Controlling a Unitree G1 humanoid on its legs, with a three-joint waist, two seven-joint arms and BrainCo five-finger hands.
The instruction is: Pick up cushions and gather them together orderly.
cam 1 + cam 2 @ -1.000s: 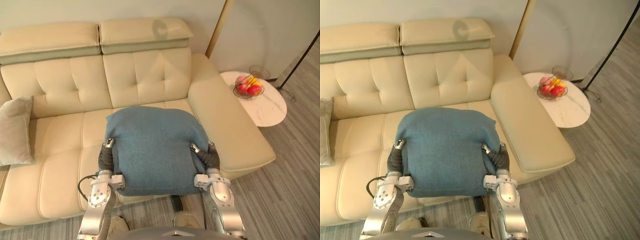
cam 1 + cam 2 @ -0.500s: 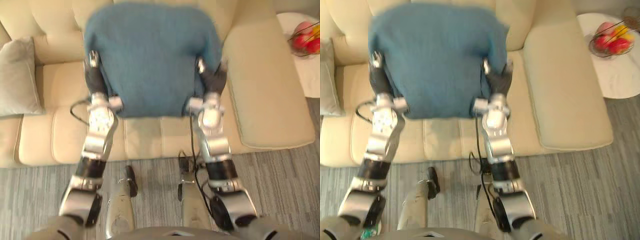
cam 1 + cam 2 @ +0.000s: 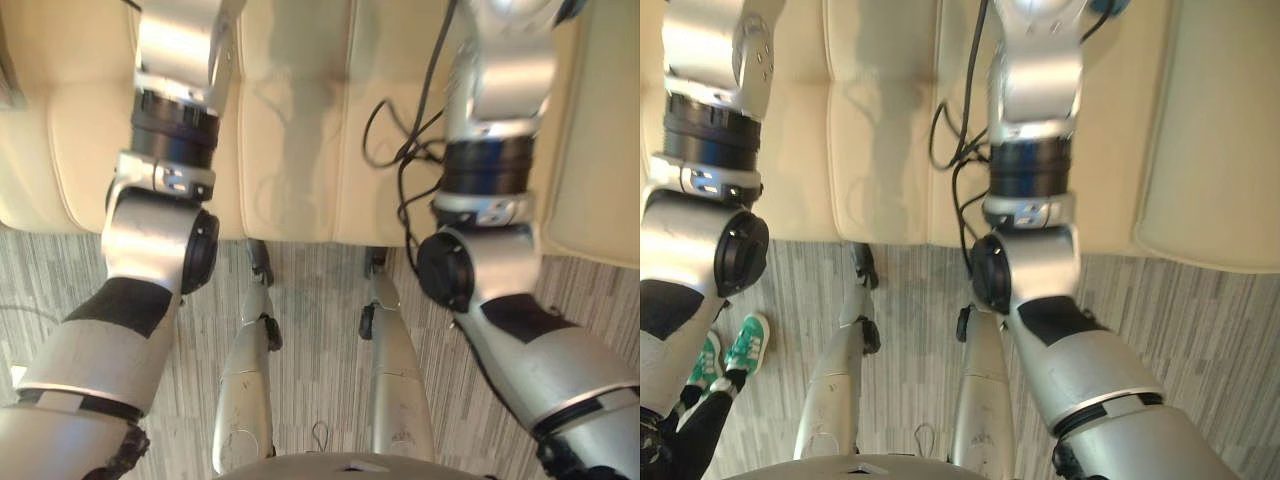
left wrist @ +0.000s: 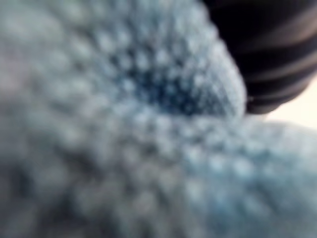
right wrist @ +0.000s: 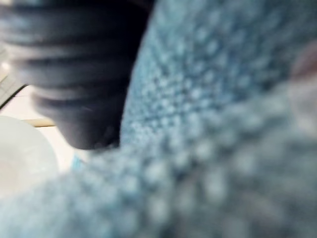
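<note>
The blue cushion (image 4: 114,139) lay pressed against your left robot hand (image 4: 270,47) and right robot hand (image 5: 79,74), probably braced between them for carrying; you could not determine either grip.

Cream sofa (image 3: 300,120) stretched across the top, grey striped floor (image 3: 320,300) lay below it, a person's green sneakers (image 3: 743,343) stood on the floor at the left.
</note>
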